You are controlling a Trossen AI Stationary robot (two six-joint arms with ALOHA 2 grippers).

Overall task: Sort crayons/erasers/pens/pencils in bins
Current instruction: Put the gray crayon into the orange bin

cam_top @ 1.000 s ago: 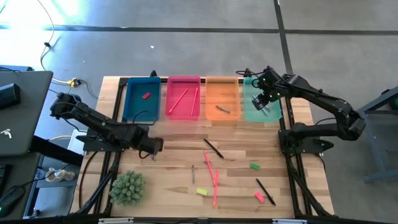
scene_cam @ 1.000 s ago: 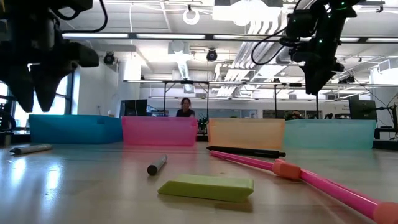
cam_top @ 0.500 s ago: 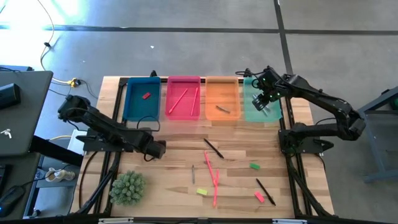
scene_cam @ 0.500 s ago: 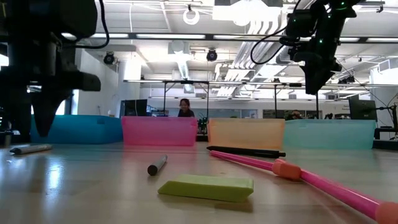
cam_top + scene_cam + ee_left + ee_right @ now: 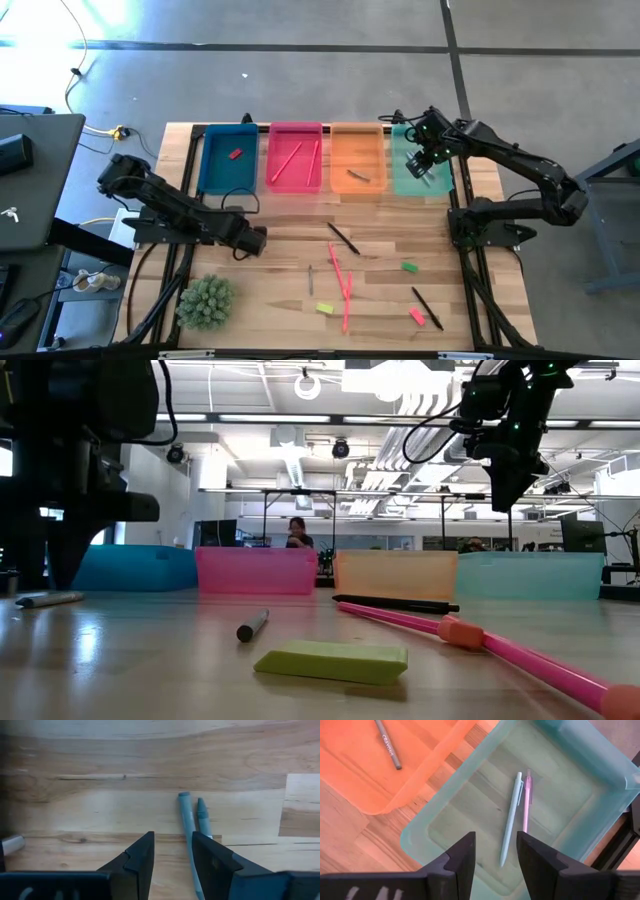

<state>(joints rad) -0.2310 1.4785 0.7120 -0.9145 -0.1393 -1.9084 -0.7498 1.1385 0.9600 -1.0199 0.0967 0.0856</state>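
Observation:
My left gripper [image 5: 252,241] is open and low over the table's left middle. A light blue pen [image 5: 189,835] lies on the wood and runs past the inner edge of one finger [image 5: 215,862]. The pen also shows in the low view [image 5: 50,599], and so does the gripper [image 5: 48,575]. My right gripper [image 5: 420,165] is open above the teal bin [image 5: 580,775], which holds a light blue pen [image 5: 511,815] and a pink pen [image 5: 526,802]. The orange bin [image 5: 357,158] holds a grey crayon [image 5: 387,744]. My left gripper stands open over the light blue pen, its fingers pointing down. The pen lies flat on the table beside one finger. I cannot tell whether that finger touches it.
The blue bin [image 5: 228,158] holds a red eraser and the pink bin [image 5: 295,158] holds two pink sticks. On the table lie dark pens [image 5: 343,238], long pink sticks [image 5: 341,282], a grey crayon [image 5: 310,279], and green [image 5: 409,267], yellow-green [image 5: 324,308] and pink [image 5: 417,316] erasers. A green spiky ball [image 5: 205,302] sits near left.
My left gripper has gone down toward the table. It is still open.

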